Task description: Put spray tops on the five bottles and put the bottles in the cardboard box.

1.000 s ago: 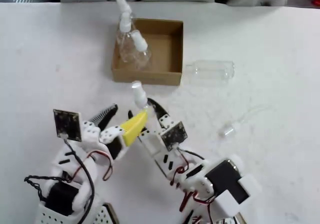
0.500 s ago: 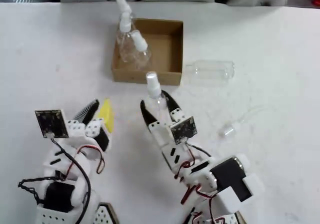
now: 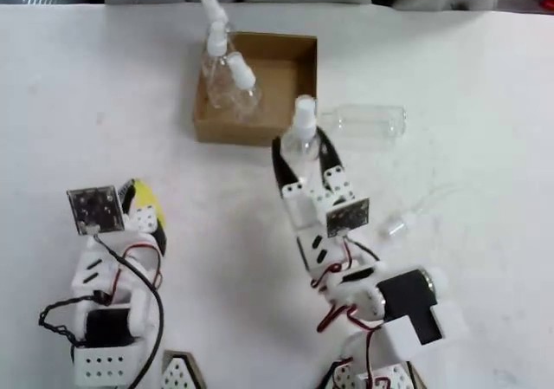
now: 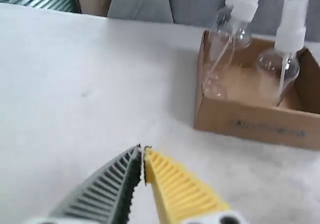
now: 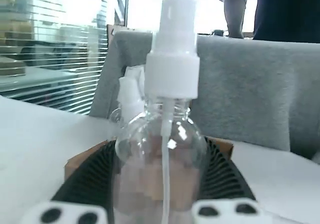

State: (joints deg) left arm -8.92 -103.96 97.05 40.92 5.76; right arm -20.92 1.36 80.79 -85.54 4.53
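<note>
On the white counter (image 3: pixel 86 77), the open brown cardboard box (image 3: pixel 255 135) at 12 o'clock holds three capped clear bottles (image 3: pixel 229 90). The right claw (image 3: pixel 302 151) has advanced from beside the left claw (image 3: pixel 138 194) to the box's 5 o'clock corner, clamped round the upright clear plastic bottle with white spray top (image 3: pixel 302 133). The left claw has withdrawn toward 8 o'clock, pressed together and empty. Assessment: capping is complete and boxing is due. One uncapped clear bottle (image 3: pixel 368 122) lies at the box's 3 o'clock, with a loose white spray top (image 3: pixel 396 227) near 4 o'clock.

bright, even light all round, white table (image 3: pixel 467 68) nearly washed out, only faint soft shadows, big backlight glare from the windows (image 5: pixel 45 39) behind
</note>
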